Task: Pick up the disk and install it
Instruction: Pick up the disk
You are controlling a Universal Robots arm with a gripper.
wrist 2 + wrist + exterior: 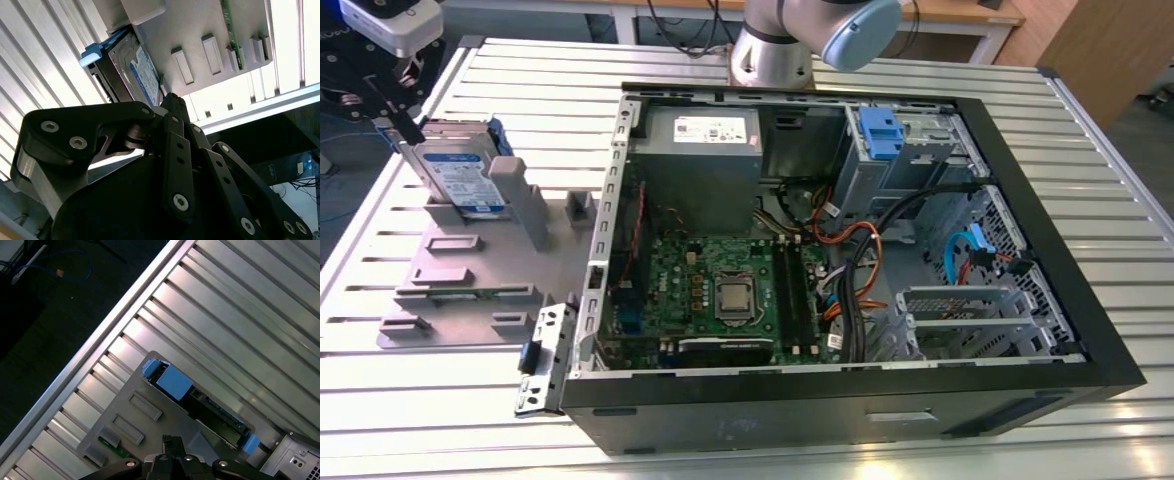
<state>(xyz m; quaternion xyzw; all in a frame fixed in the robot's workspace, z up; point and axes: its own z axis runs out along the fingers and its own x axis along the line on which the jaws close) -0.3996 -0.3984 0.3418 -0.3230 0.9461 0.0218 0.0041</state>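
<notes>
Slatted aluminium table [520, 60] is loaded with an open black computer case [854, 410] and a grey slotted holder plate [454, 270] by its edge on the exterior view's left. Flat silver disk with blue-white label [460, 170] is stood upright in that plate. Black gripper [403, 125] is positioned at the disk's top edge; how far it is open cannot be told.
</notes>
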